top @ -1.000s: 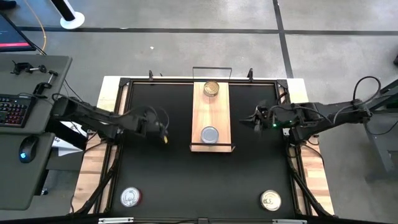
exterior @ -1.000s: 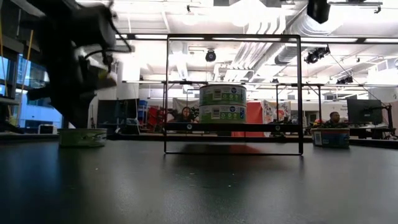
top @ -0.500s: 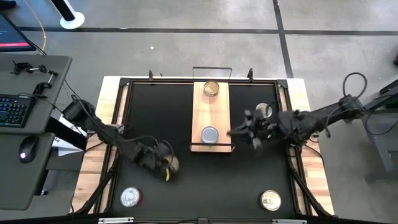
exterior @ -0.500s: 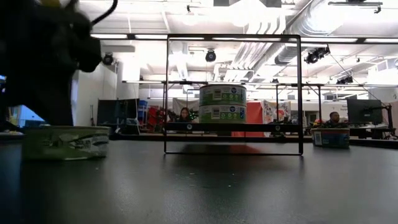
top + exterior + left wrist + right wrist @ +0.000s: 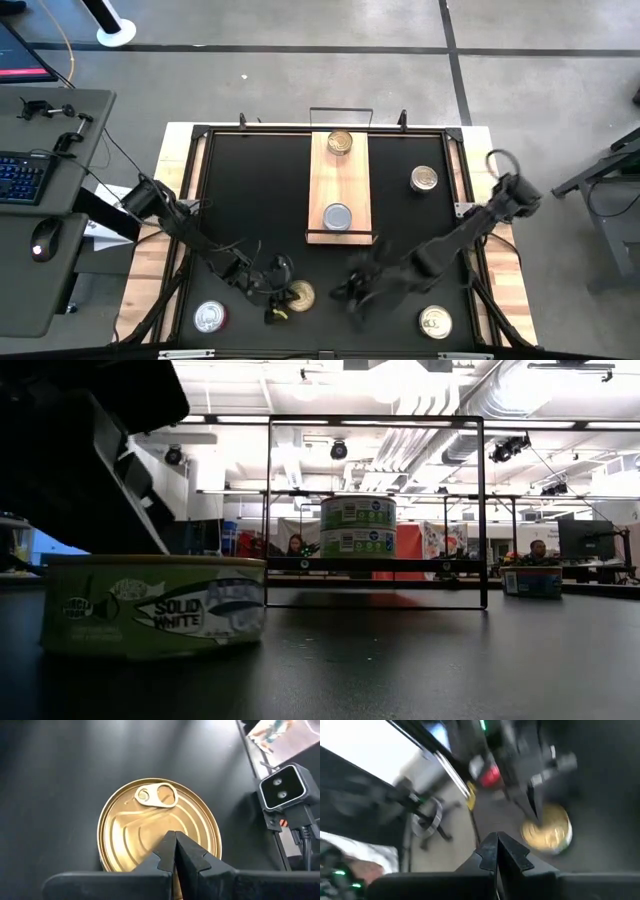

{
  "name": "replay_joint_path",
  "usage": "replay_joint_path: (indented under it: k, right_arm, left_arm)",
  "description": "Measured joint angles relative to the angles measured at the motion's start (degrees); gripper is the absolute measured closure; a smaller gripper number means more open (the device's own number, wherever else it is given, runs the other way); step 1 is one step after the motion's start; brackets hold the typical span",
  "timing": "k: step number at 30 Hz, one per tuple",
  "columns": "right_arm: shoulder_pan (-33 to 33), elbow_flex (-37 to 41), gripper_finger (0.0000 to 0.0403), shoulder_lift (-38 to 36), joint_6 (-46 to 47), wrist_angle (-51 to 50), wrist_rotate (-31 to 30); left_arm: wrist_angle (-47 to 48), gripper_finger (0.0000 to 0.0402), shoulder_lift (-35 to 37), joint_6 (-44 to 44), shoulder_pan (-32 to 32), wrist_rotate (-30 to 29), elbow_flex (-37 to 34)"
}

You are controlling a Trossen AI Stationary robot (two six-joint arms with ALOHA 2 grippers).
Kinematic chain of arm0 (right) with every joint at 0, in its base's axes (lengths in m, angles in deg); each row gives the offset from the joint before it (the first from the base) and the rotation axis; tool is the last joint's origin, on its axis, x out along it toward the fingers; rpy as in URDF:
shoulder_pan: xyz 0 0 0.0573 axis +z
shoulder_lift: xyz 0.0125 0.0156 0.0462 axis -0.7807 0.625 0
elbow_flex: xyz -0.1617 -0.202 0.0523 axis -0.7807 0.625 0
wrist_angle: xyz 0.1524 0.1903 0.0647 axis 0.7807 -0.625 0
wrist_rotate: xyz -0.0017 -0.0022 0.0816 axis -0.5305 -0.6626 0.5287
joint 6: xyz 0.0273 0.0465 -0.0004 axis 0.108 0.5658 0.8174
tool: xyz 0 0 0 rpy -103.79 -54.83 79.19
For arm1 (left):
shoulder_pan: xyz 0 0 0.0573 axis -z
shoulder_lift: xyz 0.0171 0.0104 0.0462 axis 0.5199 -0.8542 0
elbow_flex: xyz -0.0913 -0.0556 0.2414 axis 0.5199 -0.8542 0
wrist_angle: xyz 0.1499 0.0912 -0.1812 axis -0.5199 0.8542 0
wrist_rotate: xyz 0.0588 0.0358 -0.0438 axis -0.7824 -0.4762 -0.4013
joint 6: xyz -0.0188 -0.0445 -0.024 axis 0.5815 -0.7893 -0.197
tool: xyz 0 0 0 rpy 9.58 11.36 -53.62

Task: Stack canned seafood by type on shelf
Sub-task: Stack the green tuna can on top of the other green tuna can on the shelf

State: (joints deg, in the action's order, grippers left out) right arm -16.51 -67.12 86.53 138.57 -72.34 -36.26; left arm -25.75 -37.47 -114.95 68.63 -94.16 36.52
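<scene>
- left gripper (image 5: 175,851): jaws clenched, empty, above the gold-lid tuna can (image 5: 159,829) on the black surface (image 5: 250,200).
- right gripper (image 5: 352,290): jaws clenched, empty, near the left gripper.

A grey concrete floor (image 5: 300,80) with dark seams surrounds the black table (image 5: 250,200). A grey desk (image 5: 40,220) beside it carries a keyboard (image 5: 25,175) and mouse (image 5: 42,240). Beyond the table, ceiling lights (image 5: 240,418) and ducts (image 5: 470,405) hang over an open workshop; a monitor (image 5: 585,540) stands far back, perhaps beside a seated person (image 5: 538,550).
</scene>
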Motion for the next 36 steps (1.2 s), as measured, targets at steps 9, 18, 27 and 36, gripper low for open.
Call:
replay_joint_path:
  k: [9,18,27,36]
  right_arm:
    - [1.4,-14.6,0.0403,14.4,11.2,-19.7,9.9]
    - [0.0,-14.8,0.0403,20.2,7.9,-26.4,14.6]
    - [-5.2,-14.8,0.0403,27.0,-0.4,-22.4,17.7]
    - [-6.6,-14.7,0.0403,28.8,-3.2,-18.2,19.1]
  left_arm:
    - [4.6,0.0401,-0.9,19.6,-0.1,-2.1,6.9]
    - [13.6,0.0401,8.4,20.6,5.5,-9.4,5.2]
    - [5.5,0.0401,5.8,16.2,7.3,-15.0,0.1]
    - [1.8,0.0401,1.2,14.8,3.6,-12.3,1.1]
